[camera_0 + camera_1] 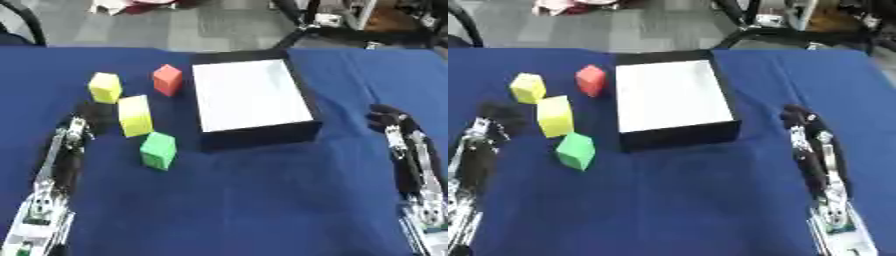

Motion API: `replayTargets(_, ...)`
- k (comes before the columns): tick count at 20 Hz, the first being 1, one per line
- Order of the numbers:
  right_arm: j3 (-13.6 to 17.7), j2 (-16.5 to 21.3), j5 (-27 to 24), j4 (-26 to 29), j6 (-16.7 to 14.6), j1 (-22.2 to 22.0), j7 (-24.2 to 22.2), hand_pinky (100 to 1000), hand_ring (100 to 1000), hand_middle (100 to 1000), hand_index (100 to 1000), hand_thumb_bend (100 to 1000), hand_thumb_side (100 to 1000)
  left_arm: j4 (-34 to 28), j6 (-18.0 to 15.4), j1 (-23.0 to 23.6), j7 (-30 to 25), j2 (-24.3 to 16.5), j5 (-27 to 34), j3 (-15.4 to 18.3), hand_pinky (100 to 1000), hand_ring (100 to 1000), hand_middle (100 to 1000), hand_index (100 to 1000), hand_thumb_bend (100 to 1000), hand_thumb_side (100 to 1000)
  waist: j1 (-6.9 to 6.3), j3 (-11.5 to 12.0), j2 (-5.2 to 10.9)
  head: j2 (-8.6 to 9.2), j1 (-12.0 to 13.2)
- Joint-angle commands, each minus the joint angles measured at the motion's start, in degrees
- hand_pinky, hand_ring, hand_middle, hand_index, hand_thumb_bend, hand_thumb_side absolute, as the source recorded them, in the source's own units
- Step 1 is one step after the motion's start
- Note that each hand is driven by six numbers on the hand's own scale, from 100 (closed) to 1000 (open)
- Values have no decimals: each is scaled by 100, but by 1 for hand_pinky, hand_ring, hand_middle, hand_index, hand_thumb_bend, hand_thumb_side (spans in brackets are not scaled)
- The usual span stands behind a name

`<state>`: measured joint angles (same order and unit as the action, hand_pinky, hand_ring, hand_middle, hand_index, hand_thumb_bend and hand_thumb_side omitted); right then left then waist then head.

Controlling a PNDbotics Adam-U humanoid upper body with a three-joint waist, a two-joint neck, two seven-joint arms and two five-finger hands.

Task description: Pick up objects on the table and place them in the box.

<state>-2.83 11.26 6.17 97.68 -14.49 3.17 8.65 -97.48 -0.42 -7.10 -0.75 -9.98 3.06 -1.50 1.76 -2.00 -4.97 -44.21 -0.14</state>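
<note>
1. The left hand [92, 115] lies low over the blue table [262, 200] at the end of its black and silver arm, which runs up from the lower left corner. The hand shows only as a dark shape, so I cannot tell how far its fingers are spread. It seems to hold nothing.
2. Just to the right of the left hand lies the larger yellow block [135, 115], near its fingertips; whether they touch cannot be told.
3. Ahead of the left hand, a little further from the robot, sits the small yellow cube [105, 87], apart from the larger block.
4. Further right and ahead of the left hand stands the red block [167, 79], just beside the left wall of the box [254, 135].
5. To the right of the left hand and nearer the robot than the larger yellow block is the green cube [158, 150], close to the box's front left corner.
6. The box is black with a white inside, and lies between the two hands. Nothing shows in it.
7. The right hand [798, 116] is raised well above the table to the right of the box, well apart from all the blocks. Its fingers cannot be made out, and no object shows in it.
</note>
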Motion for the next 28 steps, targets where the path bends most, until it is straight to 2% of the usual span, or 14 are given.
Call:
replayTargets(1, 29, 36, -38, 64, 15, 40, 0, 815, 794, 782, 789, 100, 827, -74, -99, -40, 4, -41, -130, 18, 830, 757, 709, 811, 560, 899, -11, 1, 159, 9, -5)
replayTargets(5, 27, 38, -37, 63, 14, 42, -1, 816, 794, 782, 789, 100, 826, -80, -186, -61, 78, -67, -268, 49, 834, 791, 754, 847, 649, 981, -10, 1, 162, 9, -6)
replayTargets(8, 25, 41, -34, 59, 14, 39, -5, 815, 795, 782, 789, 100, 826, -138, -282, -129, 147, -216, -483, 100, 870, 850, 832, 887, 616, 992, -13, -2, 169, 9, -5)
replayTargets(10, 26, 50, -30, 55, 15, 35, -5, 816, 795, 782, 789, 100, 826, -222, -357, -262, 165, -482, -809, 161, 893, 892, 892, 926, 561, 951, -18, -3, 177, 9, -4)
replayTargets(12, 28, 59, -28, 52, 15, 29, -2, 816, 795, 782, 789, 100, 826, -293, -388, -469, 149, -846, -1231, 220, 885, 905, 916, 935, 548, 875, -29, -5, 186, 9, -6)
replayTargets(14, 26, 66, -26, 49, 14, 23, -3, 816, 795, 782, 789, 100, 826, -304, -376, -730, 70, -1252, -1642, 256, 861, 876, 895, 924, 531, 777, -45, -12, 195, 9, -13)
replayTargets(16, 22, 72, -23, 43, 14, 9, -7, 816, 795, 782, 789, 100, 827, -226, -312, -1048, -64, -1698, -2012, 251, 850, 849, 872, 913, 514, 724, -67, -24, 209, 9, -16)
replayTargets(17, 19, 75, -23, 40, 14, 1, -9, 816, 795, 782, 789, 100, 827, -150, -288, -1227, -177, -1961, -2204, 211, 853, 836, 861, 910, 507, 652, -81, -36, 217, 9, -21)
replayTargets(21, 2, 100, -21, 29, 13, -19, -25, 816, 795, 782, 789, 100, 827, 461, -372, -1964, -995, -2843, -3063, -96, 866, 792, 821, 904, 482, 528, -117, -93, 243, 9, 0)
replayTargets(22, 1, 105, -21, 27, 13, -24, -25, 816, 795, 782, 789, 100, 827, 664, -434, -2146, -1219, -2994, -3276, -176, 866, 792, 821, 904, 482, 528, -123, -103, 249, 9, 4)
replayTargets(23, -3, 115, -21, 24, 14, -30, -27, 816, 795, 782, 789, 100, 827, 909, -509, -2359, -1477, -3160, -3502, -302, 864, 776, 804, 891, 488, 475, -134, -118, 257, 9, 4)
replayTargets(25, -14, 126, -22, 19, 13, -39, -36, 816, 795, 782, 789, 100, 828, 1445, -715, -2819, -2001, -3372, -3930, -574, 865, 769, 800, 891, 505, 436, -151, -136, 270, 9, 11)
replayTargets(28, -31, 134, -29, 11, 10, -51, -58, 816, 795, 782, 789, 100, 828, 2255, -1067, -3462, -2600, -3417, -4517, -897, 868, 766, 798, 889, 517, 408, -168, -145, 288, 9, 14)
